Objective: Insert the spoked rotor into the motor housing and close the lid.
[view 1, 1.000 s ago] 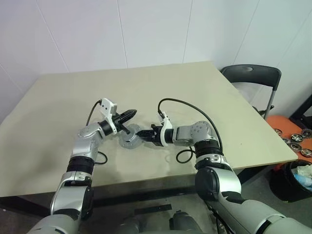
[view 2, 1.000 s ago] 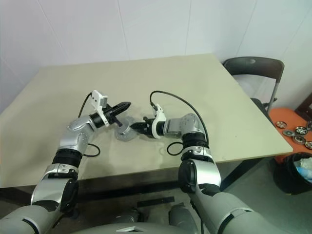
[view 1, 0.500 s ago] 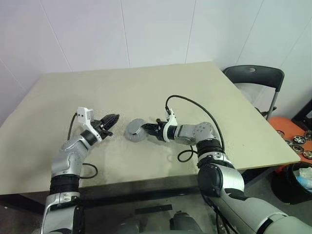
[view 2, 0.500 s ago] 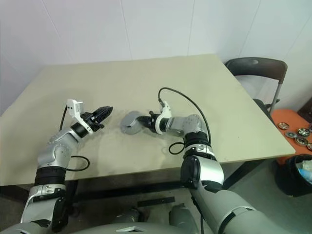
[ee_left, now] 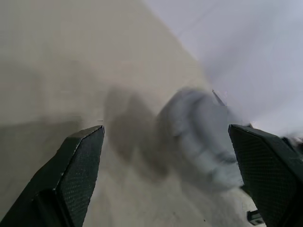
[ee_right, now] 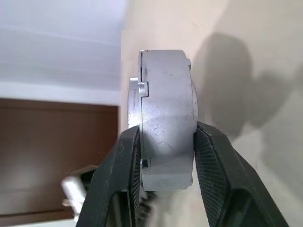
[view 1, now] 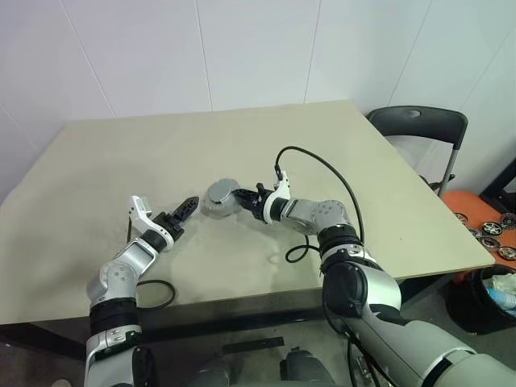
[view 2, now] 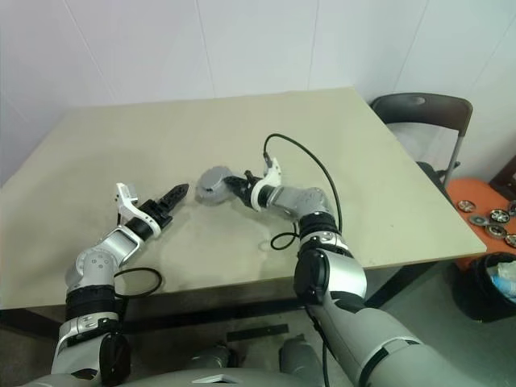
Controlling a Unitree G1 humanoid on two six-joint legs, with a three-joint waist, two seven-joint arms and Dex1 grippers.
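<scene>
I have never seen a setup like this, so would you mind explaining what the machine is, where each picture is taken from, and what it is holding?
This is a humanoid robot with two arms, each ending in a two-fingered black gripper. The two wide pictures come from cameras in its head, looking down over a beige table. The other two come from cameras on its wrists, looking along the fingers. The right gripper is shut on a round grey metal assembly, the closed motor housing, and holds it above the table; the right wrist view shows its thick edge clamped between the fingers. The left gripper is open and holds nothing, off to the side. A dark chair stands beyond the table.
</scene>
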